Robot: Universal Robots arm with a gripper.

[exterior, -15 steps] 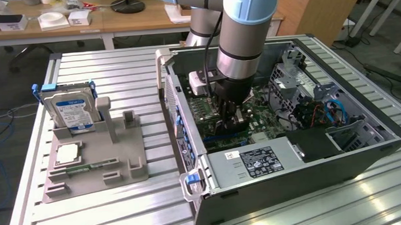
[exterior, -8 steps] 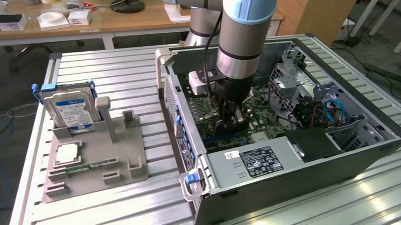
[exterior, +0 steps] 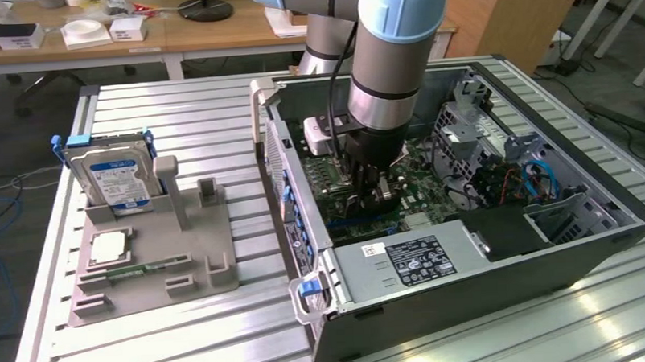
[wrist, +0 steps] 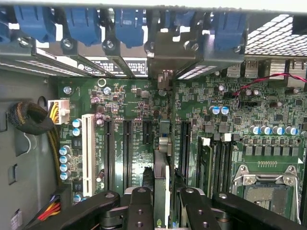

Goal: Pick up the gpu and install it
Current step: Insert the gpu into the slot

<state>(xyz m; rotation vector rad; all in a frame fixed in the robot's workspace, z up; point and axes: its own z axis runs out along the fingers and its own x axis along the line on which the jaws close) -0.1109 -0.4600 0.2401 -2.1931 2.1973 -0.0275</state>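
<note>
The gripper (exterior: 371,197) reaches down into the open case (exterior: 582,244), partly closed on the gpu (wrist: 161,165). It holds the card edge-on above the motherboard (wrist: 129,103), likely so its edge meets a slot (wrist: 127,148) and its bracket faces the case's rear openings.

**GPU held edge-on over motherboard**

The black fingers (wrist: 144,211) grip the gpu (wrist: 162,177) from both sides. The card stands edge-on over the motherboard (wrist: 201,120), among the black expansion slots (wrist: 127,153). Its bracket end lies at the rear slot openings (wrist: 165,52). A white slot (wrist: 88,153) lies well apart.
</note>
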